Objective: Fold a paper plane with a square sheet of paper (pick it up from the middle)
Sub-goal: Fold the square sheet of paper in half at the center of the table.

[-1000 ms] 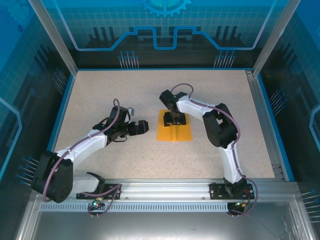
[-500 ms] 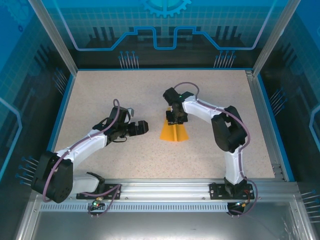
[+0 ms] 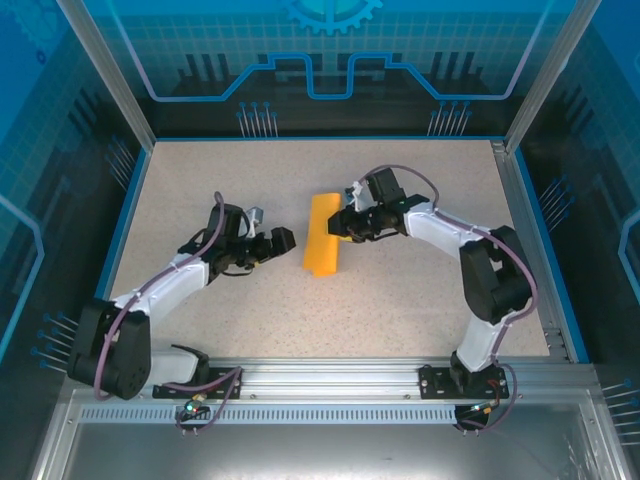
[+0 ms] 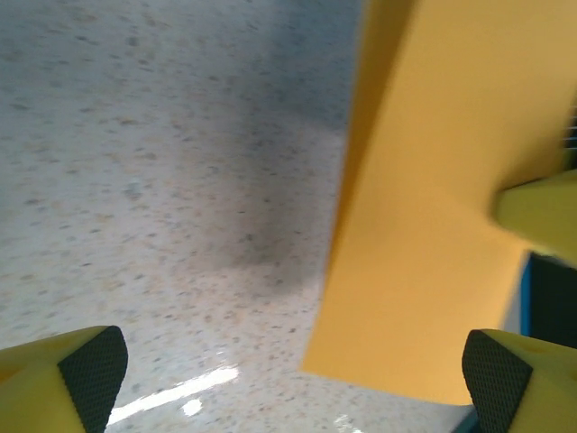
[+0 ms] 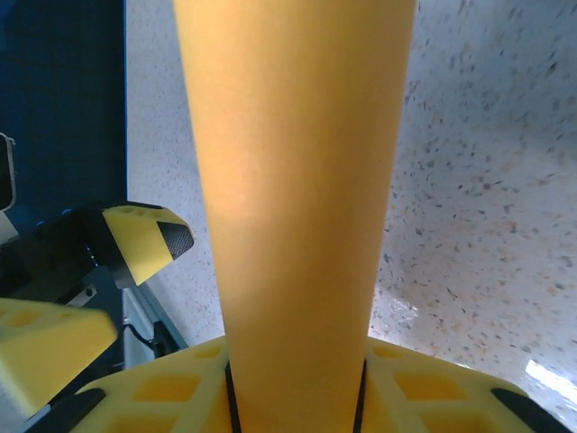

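In right pincer (image 3: 341, 226), pinched orange sheet (image 3: 322, 240).

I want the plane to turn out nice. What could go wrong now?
1. The right jaws pinch the paper at one small spot and hold it up, so it might slip out.
2. The paper curves loosely instead of lying flat, so a crease could come out crooked.
3. The left jaws stand wide open right beside the paper, so they might bump or crumple it.

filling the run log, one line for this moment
right gripper: shut on sheet of paper | left gripper: open, facing it
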